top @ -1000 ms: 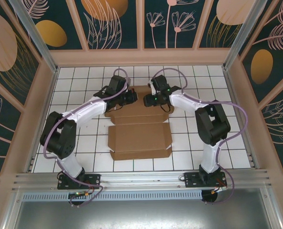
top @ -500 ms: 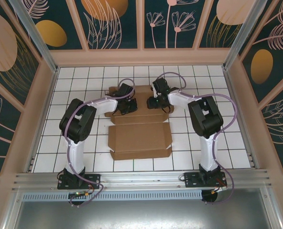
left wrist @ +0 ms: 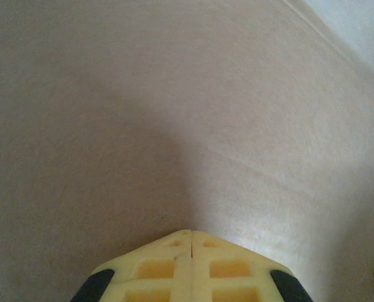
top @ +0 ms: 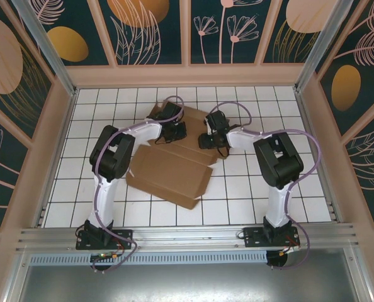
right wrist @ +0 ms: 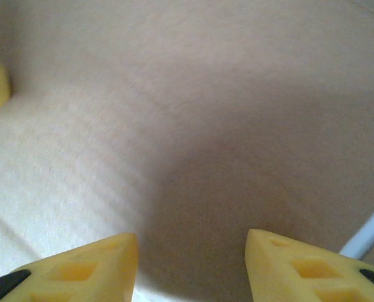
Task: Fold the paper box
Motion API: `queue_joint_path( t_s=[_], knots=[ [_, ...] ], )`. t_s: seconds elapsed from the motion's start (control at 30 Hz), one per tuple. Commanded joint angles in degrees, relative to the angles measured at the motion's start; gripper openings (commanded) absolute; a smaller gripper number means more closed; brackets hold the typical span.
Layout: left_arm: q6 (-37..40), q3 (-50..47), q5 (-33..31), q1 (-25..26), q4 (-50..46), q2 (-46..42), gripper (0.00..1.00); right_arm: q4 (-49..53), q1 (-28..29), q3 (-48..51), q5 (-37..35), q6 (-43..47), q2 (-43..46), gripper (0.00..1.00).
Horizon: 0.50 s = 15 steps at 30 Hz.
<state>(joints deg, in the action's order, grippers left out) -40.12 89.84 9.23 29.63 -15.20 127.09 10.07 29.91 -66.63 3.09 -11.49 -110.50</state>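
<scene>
The paper box is a brown die-cut cardboard sheet lying skewed on the white tiles, its near panel turned toward the lower left. My left gripper rests on its far part; in the left wrist view the gripper is shut with the yellow tips together, close over plain cardboard. My right gripper sits on the sheet's far right part. The right wrist view has that gripper open, with only cardboard under the gap between its fingers.
Wooden walls ring the tiled floor. An aluminium rail crosses the near edge beneath both arm bases. Both forearms arch over the back half of the floor. Bare tiles lie left, right and in front of the sheet.
The cardboard sheet has swung round from square to skewed, its near panel now pointing lower left. Both grippers came down on its far part, and both arms folded closer in.
</scene>
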Motion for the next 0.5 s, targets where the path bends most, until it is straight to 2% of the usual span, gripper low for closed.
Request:
queue_joint_path(
  t_s=[0.0,0.23,0.4,0.47],
  knots=[
    [1.99,2.53,2.63,-0.19,-3.00,5.10,0.00,4.70,3.66,5.86,0.65,-3.21,1.76,0.49],
    [3.77,4.10,8.29,1.58,-1.74,5.06,0.00,1.69,4.74,12.06,4.95,-6.45,8.12,0.49],
    [4.84,2.29,10.56,0.49,0.96,-4.52,0.00,2.60,3.20,8.58,6.40,-4.75,15.06,0.52],
    [3.14,-1.00,12.25,-0.75,3.71,-8.92,0.04,0.85,1.79,7.43,7.93,-4.51,17.88,0.54]
  ],
)
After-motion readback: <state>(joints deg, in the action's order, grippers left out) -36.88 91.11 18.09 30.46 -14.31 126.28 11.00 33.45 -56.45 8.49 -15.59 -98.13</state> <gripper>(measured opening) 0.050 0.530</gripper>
